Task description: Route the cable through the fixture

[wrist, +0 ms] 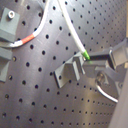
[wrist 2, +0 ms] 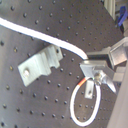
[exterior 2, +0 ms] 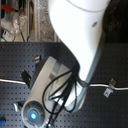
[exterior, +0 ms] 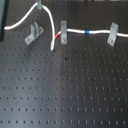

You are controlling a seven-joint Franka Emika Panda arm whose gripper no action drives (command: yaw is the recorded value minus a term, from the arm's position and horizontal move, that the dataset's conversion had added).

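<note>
The tool [wrist: 92,56] is clamped on the cable [exterior: 75,31] at its green mark [wrist: 86,56], holding it above the fixture [exterior: 33,34] in the first wrist view; there the prongs stand just under the green mark, but whether the cord touches them cannot be told.

In the first exterior view the fixture sits on the black perforated table [exterior: 65,90] toward the first exterior view's left. The cable comes in from that left edge, rises to the green mark near the top edge, then drops in an arch to a bend beside the middle clip [exterior: 63,31]. A red mark [exterior: 58,35] lies by that clip. From there the cable runs on through a blue band [exterior: 87,32] to the far clip [exterior: 113,33].

The second exterior view is mostly filled by the arm [exterior 2: 85,35], with cable and one clip visible at its sides.
</note>
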